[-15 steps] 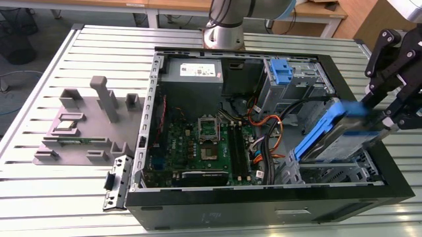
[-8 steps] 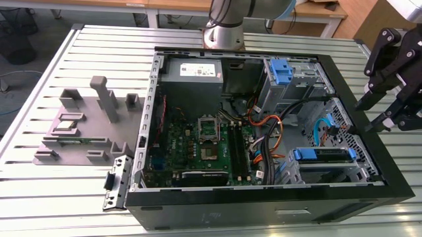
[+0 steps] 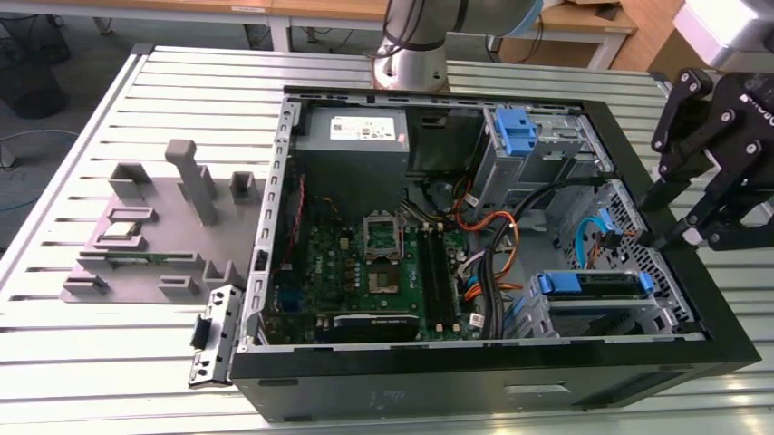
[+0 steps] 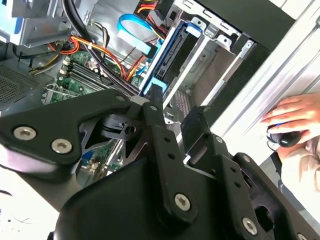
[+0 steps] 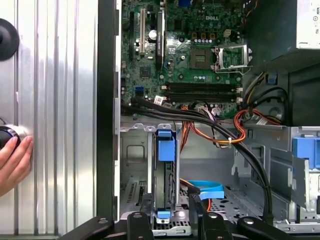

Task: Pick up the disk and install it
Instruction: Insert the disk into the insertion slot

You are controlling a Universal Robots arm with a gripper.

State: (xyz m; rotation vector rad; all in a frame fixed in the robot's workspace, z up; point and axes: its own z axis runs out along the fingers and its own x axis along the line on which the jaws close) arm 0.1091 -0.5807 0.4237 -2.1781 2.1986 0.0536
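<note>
the black linkage gripper [image 3: 691,237] hangs from the silver-grey robot arm [image 3: 415,41], tilted downward, its two fingers [image 5: 147,210] spread apart, gripping nothing.

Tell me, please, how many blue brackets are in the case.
2: one on the disk by the gripper, one bare bracket near the power supply. More may be hidden.

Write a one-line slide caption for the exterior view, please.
The gripper hovers at the edge of the computer case, apart from the blue-railed disk seated inside.

Slatted aluminium table [image 3: 72,362], wooden desks [image 3: 326,9] behind, grey floor [image 3: 91,63] beyond its far corner
</note>
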